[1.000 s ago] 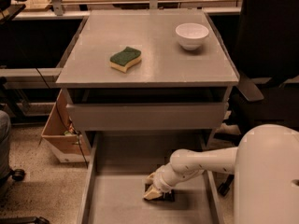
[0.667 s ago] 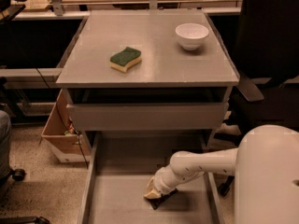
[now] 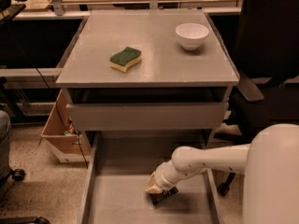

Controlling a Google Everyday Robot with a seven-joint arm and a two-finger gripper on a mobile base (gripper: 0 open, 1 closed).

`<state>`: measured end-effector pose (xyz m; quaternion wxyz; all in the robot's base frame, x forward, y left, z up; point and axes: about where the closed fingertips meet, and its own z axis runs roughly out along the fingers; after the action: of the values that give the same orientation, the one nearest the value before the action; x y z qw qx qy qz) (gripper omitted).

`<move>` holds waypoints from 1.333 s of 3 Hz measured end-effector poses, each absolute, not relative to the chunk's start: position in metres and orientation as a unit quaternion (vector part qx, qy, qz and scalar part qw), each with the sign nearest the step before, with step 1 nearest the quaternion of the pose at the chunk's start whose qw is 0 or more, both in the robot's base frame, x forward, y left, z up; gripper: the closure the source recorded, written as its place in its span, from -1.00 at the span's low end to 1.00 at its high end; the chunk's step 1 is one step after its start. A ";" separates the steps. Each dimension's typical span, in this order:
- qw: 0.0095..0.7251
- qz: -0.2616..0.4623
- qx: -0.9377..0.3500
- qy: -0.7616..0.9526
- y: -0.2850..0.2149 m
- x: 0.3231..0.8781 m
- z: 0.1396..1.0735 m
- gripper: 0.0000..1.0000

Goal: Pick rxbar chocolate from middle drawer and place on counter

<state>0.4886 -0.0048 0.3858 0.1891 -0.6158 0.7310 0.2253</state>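
The middle drawer [image 3: 117, 204] is pulled out at the bottom of the view and shows a bare grey floor. My gripper [image 3: 156, 190] is down inside it, right of centre, at the end of my white arm, which reaches in from the right. A small dark flat piece [image 3: 164, 196], seemingly the rxbar chocolate, shows right under the gripper's tip on the drawer floor. I cannot see whether it is held. The counter [image 3: 154, 36] is the grey cabinet top above.
A green-and-yellow sponge [image 3: 125, 59] and a white bowl [image 3: 192, 35] sit on the counter. The shallower upper drawer [image 3: 147, 115] juts out above the middle one. A cardboard box [image 3: 58, 134] stands at the left and a black chair [image 3: 266, 55] at the right.
The gripper has shifted very slightly within the drawer and stays low over the dark piece. The dark piece has turned to a slant; nothing else has moved.
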 end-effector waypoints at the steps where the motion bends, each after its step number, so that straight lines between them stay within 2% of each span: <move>1: 0.184 0.215 -0.616 0.735 -0.017 0.489 0.418 1.00; 3: 0.198 0.195 -0.616 0.738 -0.058 0.484 0.512 1.00; 4: 0.197 0.194 -0.616 0.738 -0.059 0.483 0.514 0.63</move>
<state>0.4833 -0.0589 0.5144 0.1973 -0.6160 0.7376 0.1937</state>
